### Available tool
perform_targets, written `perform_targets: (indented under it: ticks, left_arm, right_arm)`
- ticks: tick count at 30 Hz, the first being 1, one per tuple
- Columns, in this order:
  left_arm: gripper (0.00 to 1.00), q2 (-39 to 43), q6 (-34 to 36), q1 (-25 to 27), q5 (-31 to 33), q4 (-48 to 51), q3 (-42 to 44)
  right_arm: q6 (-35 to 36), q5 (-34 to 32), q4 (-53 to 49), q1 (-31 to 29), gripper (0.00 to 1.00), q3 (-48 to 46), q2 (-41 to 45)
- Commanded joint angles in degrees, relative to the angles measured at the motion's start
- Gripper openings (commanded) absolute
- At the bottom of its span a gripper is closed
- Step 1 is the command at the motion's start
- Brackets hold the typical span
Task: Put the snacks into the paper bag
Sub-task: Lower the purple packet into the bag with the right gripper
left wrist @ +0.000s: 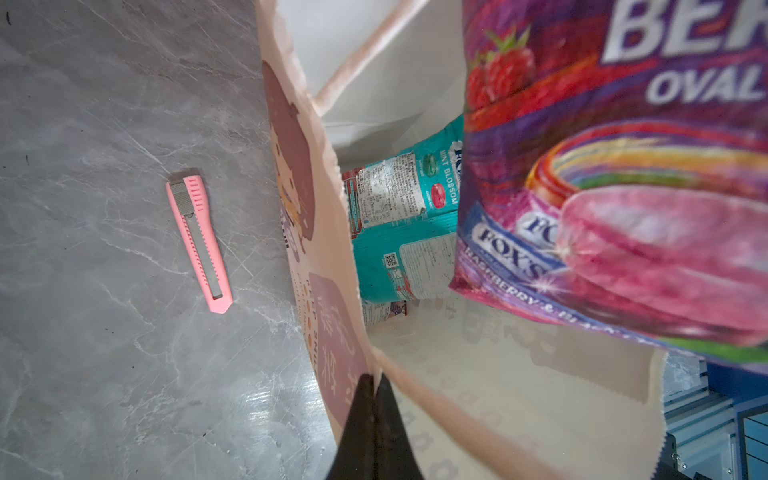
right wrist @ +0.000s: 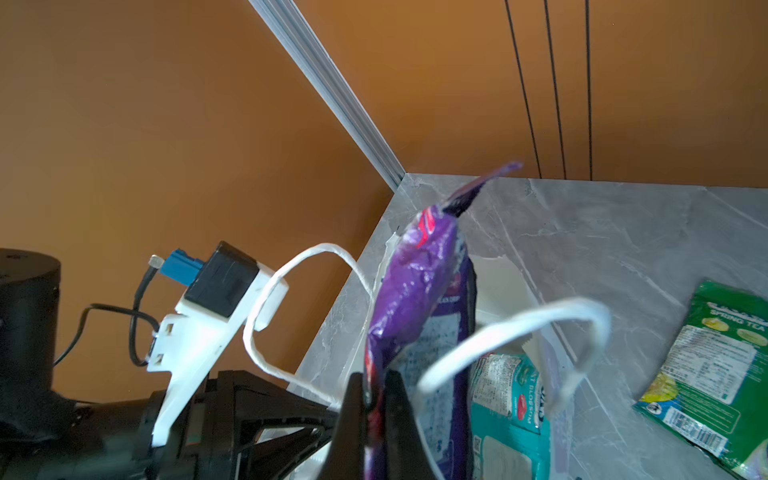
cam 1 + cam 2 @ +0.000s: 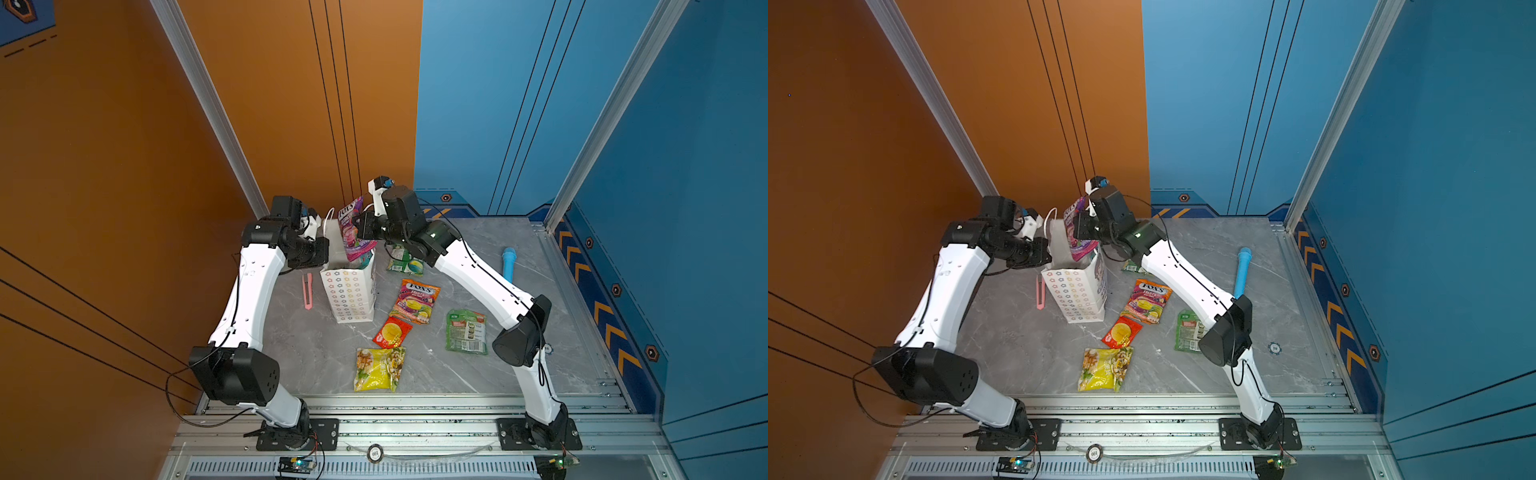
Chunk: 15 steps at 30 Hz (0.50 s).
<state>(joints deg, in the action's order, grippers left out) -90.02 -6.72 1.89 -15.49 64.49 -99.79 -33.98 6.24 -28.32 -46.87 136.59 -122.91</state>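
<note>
Nearest the arm bases, a yellow packet (image 3: 379, 369) lies flat on the table (image 3: 316, 353), with a small red packet (image 3: 392, 331) just beyond it and an orange packet (image 3: 414, 301) beyond that. To their right lies a green barcode packet (image 3: 466, 331), which shows whole in one top view. In a top view the right arm's elbow covers the right side of that green barcode packet (image 3: 1185, 328). The paper bag (image 3: 349, 297) stands upright left of the orange packet, and a pink box cutter (image 3: 307, 291) lies just beside it; its blade shows only in the left wrist view. The left tool (image 1: 375, 380) is hidden behind its own wrist in both top views. Its wrist view shows the fingers pressed together on the bag's rim at a corner. The right tool (image 2: 372, 386) pinches a purple packet (image 3: 353, 232) by one edge and holds it upright over the open mouth; whether its lower end dips below the rim is hard to tell. The left wrist view cuts off this packet's top. Inside the bag lies a teal packet (image 1: 399, 224), clear only in the wrist views, with a scrap of another packet under it that is too small to make out. Farther back, a green tea packet (image 3: 405, 262) is partly covered by the right forearm. A blue cylinder (image 3: 508, 264) lies at the far right, its near end behind that arm.
</note>
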Motion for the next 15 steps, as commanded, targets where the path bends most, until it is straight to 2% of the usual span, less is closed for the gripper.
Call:
perform_targets:
  ticks: [1,15]
  left_arm:
    - [0.0,-0.01,0.95,-0.22,-1.39,-0.02,-1.19]
    - [0.0,0.56,1.08,-0.56,-1.62,-0.43,-0.45]
  right_arm:
    - [-1.49,2.23,3.88,-0.82,0.0,0.45,1.41]
    - [-10.86,7.73,9.04,-1.03,0.0,0.52,-3.44]
